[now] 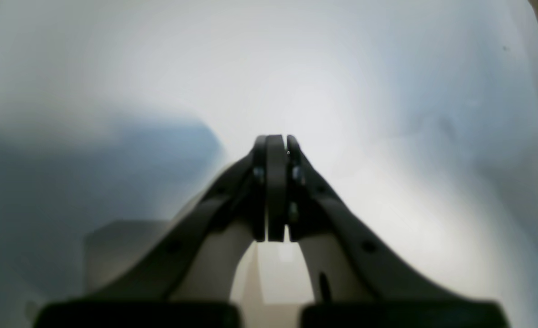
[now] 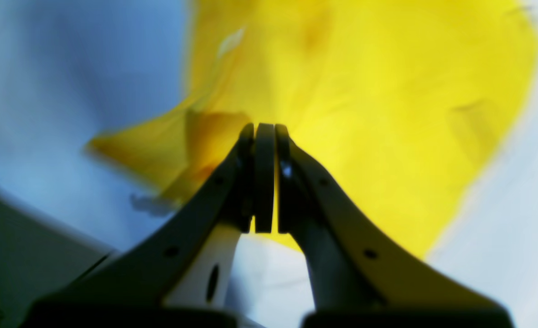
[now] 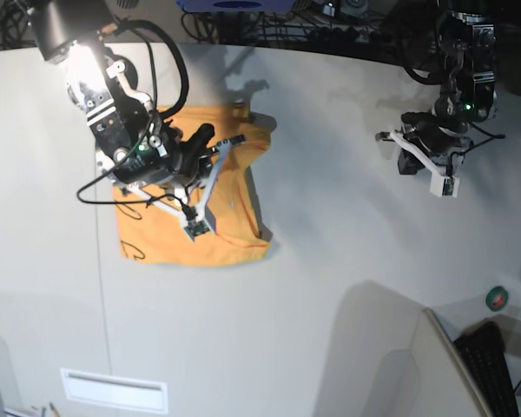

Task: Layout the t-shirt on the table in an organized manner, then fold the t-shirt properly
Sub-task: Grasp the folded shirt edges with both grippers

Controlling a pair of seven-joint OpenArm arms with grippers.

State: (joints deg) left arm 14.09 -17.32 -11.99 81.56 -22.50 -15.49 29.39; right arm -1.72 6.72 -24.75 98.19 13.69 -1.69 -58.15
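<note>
right gripper [image 2: 264, 132] is hanging over the t-shirt [image 3: 187, 195] with jaws clenched on nothing, cloth lying just under and ahead of the tips. left gripper [image 1: 276, 141] is sitting well apart over bare bench [image 3: 347, 287], jaws clenched too, nothing between them. shirt is lying in a rough rectangle, black lettering showing near its lower corner, far edge bunched. looks like the fold step is partly done. next move probably calls for opening the left jaws and pinching an edge to fold across.
</note>
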